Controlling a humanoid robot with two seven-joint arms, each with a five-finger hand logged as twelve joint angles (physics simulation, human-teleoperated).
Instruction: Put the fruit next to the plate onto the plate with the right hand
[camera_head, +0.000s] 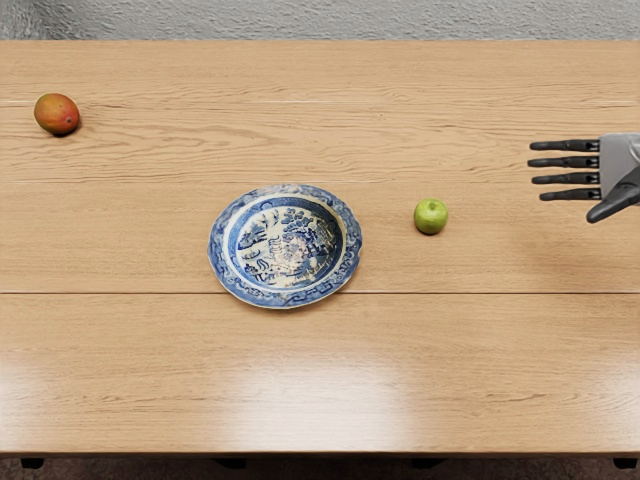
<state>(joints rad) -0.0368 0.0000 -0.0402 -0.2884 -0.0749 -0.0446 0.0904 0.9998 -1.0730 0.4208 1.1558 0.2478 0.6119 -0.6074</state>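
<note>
The right hand is hanging in the air at the right side of the table. Its fingers are sticking straight out, spread a little, and holding nothing. They are pointing left.

The green apple is sitting on the wood out past the fingertips and a bit toward the near edge of the table. It is well apart from them. The blue and white plate is lying farther on past the apple, the same way the fingers are pointing. The apple is sitting near the plate's right side but not touching it, so this looks like the fruit to move. An orange-red fruit is lying far beyond the plate, near the back left corner, so it is likely not the one.

The hand seems to be just starting its reach. To do it well, it should be keeping the fingers wide while coming over the apple, then going down so fingers and thumb are sitting on both sides. The apple is round and may roll if bumped, so closing slowly and evenly is best. Pushing from one side could be knocking it away.
</note>
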